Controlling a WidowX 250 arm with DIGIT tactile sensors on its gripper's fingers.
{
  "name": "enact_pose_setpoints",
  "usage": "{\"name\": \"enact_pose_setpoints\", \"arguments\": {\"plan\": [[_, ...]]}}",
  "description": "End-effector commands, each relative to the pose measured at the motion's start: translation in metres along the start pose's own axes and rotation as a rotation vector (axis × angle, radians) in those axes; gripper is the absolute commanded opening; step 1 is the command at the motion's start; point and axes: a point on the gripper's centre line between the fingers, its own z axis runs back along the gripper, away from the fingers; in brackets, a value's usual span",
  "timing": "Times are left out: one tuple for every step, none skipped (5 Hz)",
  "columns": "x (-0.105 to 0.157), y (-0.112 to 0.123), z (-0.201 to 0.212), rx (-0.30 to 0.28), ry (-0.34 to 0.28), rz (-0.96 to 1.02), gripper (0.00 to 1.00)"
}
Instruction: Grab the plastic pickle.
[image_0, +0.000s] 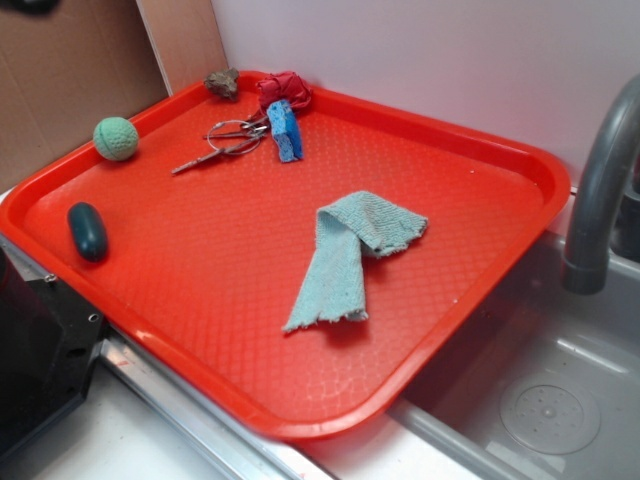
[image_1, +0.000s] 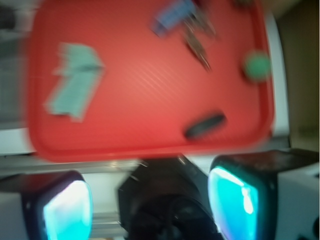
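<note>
The red plastic tray (image_0: 480, 170) takes up most of the exterior view, lying flat with one corner over the edge of the steel sink (image_0: 560, 400), beside the grey faucet (image_0: 600, 190); its raised rim keeps the loose items from rolling off. Near its middle lies a crumpled light teal cloth (image_0: 350, 250), folded over itself. Toward the far corner sit a blue sponge block (image_0: 285, 130) touching a red bundle (image_0: 283, 90), with metal scissors (image_0: 225, 140) just beside them and a small brown lump (image_0: 222, 82) against the rim. The light green knitted ball (image_0: 116, 138) rests near the left rim. The plastic pickle (image_0: 87, 231) lies on its side close to the near-left rim, well apart from everything else, so an approach looks unobstructed. In the blurred wrist view the gripper (image_1: 150, 205) hangs off the tray's edge, its jaws spread wide and empty, the pickle ahead between them.
</note>
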Motion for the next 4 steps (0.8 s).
{"name": "enact_pose_setpoints", "arguments": {"plan": [[0.051, 0.062, -0.087, -0.046, -0.015, 0.478, 1.0], [0.051, 0.051, -0.135, 0.027, -0.134, 0.585, 1.0], [0.044, 0.029, -0.143, 0.025, -0.181, 0.526, 1.0], [0.038, 0.023, -0.145, 0.021, -0.208, 0.471, 1.0]]}}
